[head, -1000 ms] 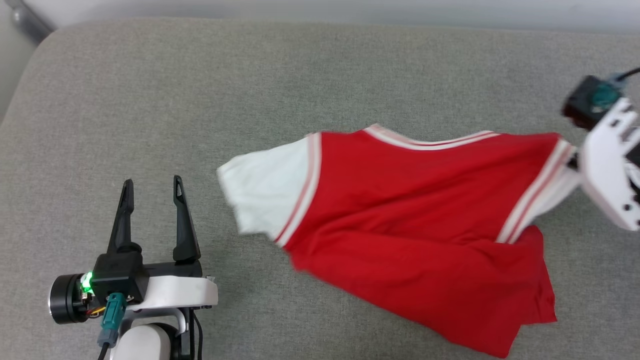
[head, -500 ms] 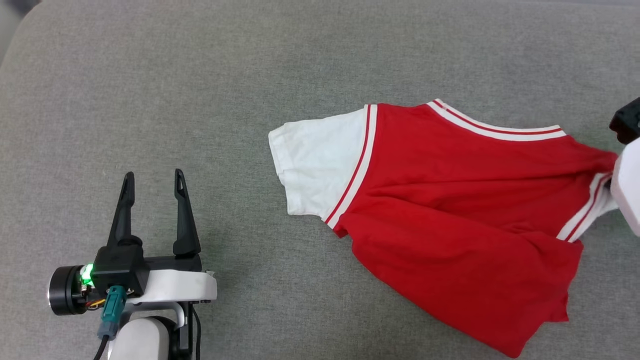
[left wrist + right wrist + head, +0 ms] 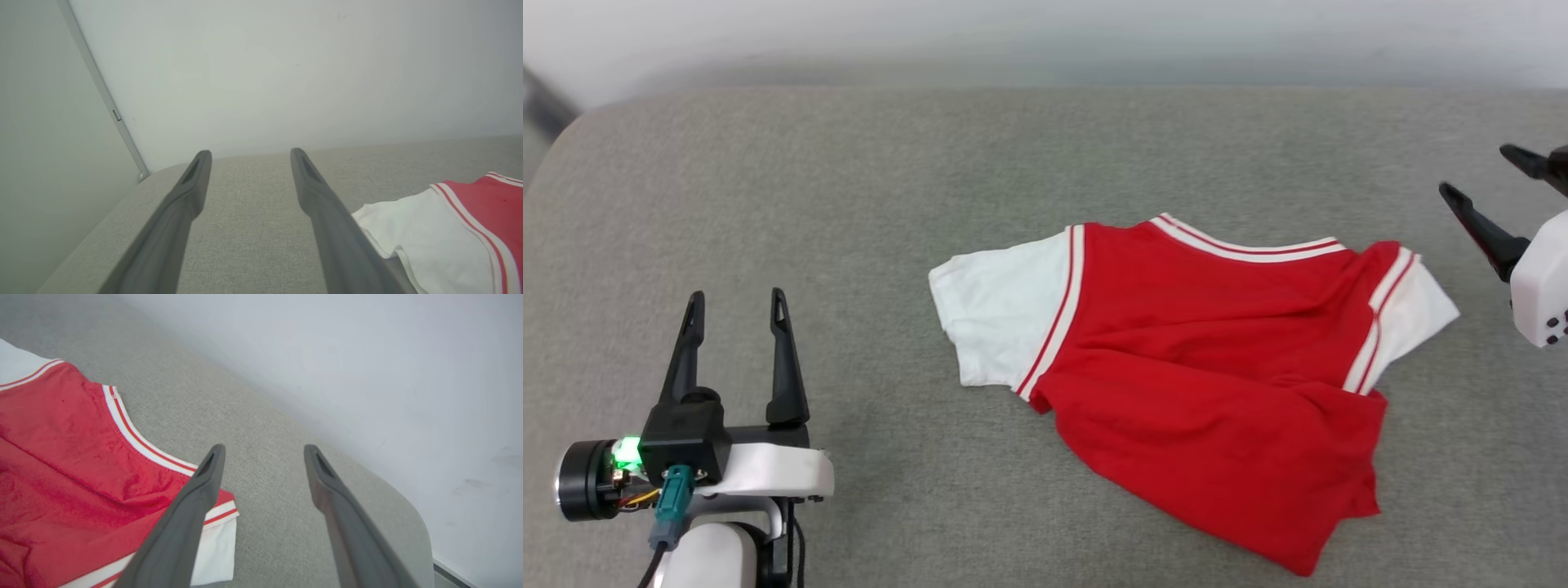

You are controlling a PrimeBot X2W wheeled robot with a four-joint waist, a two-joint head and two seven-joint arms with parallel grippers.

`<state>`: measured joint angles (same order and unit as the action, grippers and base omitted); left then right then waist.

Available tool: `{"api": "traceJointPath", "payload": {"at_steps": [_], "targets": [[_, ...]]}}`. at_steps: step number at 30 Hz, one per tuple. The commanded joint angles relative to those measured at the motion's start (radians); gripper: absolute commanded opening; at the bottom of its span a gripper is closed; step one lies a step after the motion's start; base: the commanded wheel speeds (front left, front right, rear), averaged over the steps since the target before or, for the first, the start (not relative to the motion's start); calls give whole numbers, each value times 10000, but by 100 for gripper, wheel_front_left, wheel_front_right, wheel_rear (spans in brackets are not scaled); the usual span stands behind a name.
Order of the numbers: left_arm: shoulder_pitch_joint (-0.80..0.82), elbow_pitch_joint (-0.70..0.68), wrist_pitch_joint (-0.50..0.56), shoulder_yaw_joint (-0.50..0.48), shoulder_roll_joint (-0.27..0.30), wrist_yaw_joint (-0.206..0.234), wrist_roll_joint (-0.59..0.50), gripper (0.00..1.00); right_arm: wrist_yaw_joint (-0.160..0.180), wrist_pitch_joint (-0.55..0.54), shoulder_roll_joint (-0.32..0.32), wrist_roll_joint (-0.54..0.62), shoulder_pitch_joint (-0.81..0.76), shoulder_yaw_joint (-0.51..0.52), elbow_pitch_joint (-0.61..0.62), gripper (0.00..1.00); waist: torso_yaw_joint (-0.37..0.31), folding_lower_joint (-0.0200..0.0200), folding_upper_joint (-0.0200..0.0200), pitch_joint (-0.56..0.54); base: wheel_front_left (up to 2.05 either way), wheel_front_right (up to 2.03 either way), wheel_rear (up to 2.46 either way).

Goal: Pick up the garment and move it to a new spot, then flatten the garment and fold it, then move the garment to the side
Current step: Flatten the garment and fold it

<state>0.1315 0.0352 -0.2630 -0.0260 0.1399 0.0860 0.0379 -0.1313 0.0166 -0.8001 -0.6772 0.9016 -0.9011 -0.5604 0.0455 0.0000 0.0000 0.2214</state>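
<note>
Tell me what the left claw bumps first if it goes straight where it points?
Probably the pale wall past the grey cushion; the left gripper points clear of the garment. Depth is unclear.

You have the shirt (image 3: 1209,384) lying on the cushion (image 3: 849,204), a bit right of the middle. Your left gripper (image 3: 736,294) sits low on the left, well apart from the shirt. Your right gripper (image 3: 1476,169) is at the far right, near the shirt but not touching it. The wall (image 3: 1045,41) is behind the cushion.
</note>
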Motion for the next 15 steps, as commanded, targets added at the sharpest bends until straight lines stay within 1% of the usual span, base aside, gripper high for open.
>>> {"api": "traceJointPath", "payload": {"at_steps": [1, 5, 8, 11, 14, 15], "targets": [[72, 73, -25, -36, 79, -47, -40, 100, 11, 385, 153, 272, -276, 390, -1, 100, -279, 0, 0, -254, 0, 0, 0], [356, 412, -25, -127, 419, -224, -28, 100, 11, 1729, 976, 1378, -1490, 2451, 313, 100, -556, 0, 0, -397, 0, 0, 0], [780, 724, 40, -172, 707, -424, 43, 100, 11, 2203, 1769, 2382, -2614, 4296, 980, 100, -748, 0, 0, -432, 0, 0, 0], [1415, 957, 273, -187, 1179, -724, 56, 100, 11, 2397, 2857, 3631, -3984, 5968, 2139, 100, -980, 0, 0, -420, 0, 0, 0], [2132, 1269, 689, -104, 1576, -1110, 129, 100, 11, 2441, 4008, 4633, -5304, 7337, 3479, 100, -1136, 0, 0, -434, 0, 0, 0], [2379, 1369, 911, -21, 1731, -1257, 75, 100, 9, 2452, 4375, 4874, -5720, 7621, 3891, 100, -1183, 0, 0, -444, 0, 0, 0]]}}
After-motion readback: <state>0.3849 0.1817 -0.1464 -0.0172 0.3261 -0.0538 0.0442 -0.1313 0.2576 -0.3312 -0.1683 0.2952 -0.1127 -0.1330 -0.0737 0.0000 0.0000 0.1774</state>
